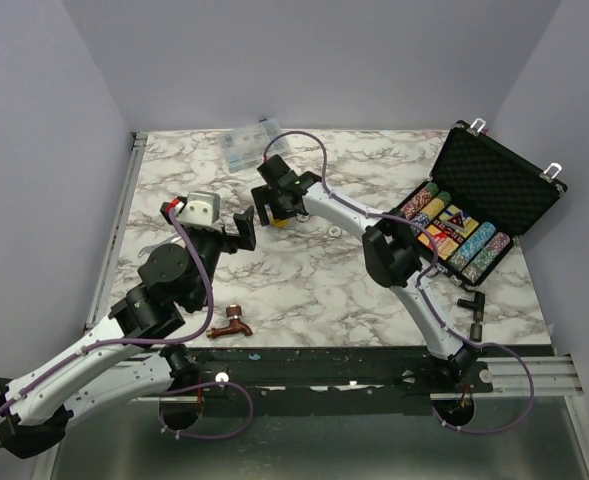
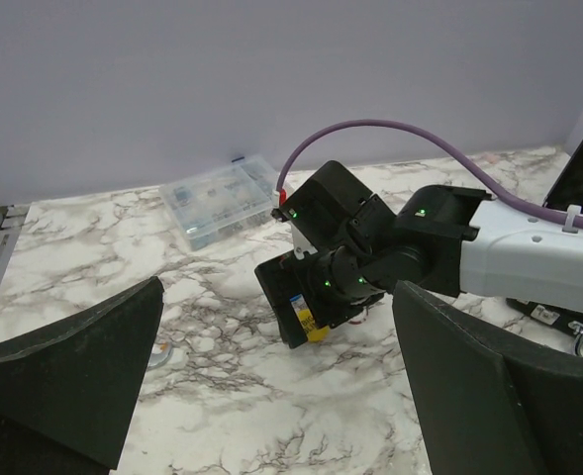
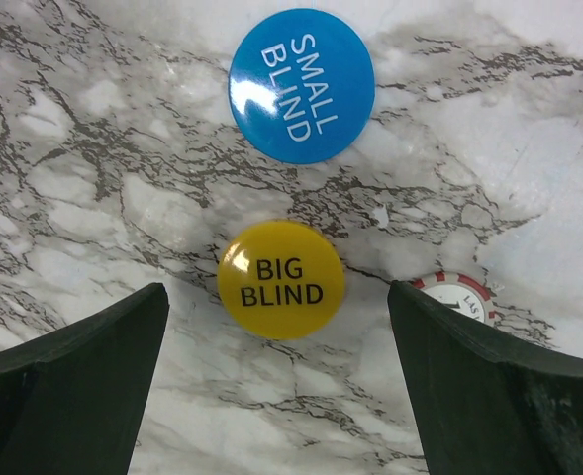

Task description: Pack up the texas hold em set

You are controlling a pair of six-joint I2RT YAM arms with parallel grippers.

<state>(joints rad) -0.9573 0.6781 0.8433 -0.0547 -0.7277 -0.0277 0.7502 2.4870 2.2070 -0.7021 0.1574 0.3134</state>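
Observation:
The texas hold em set's black case lies open at the right, with chip rows and card boxes inside. A yellow "BIG BLIND" disc lies on the marble, level with the fingertips of my open right gripper, which is not touching it. A blue "SMALL BLIND" disc lies just beyond. A red-and-white chip shows beside the right finger. My left gripper hangs open and empty, facing the right gripper and the yellow disc.
A clear plastic compartment box sits at the back. A copper faucet lies near the front edge. Two small black parts rest in front of the case. A small pale disc lies beside the right arm.

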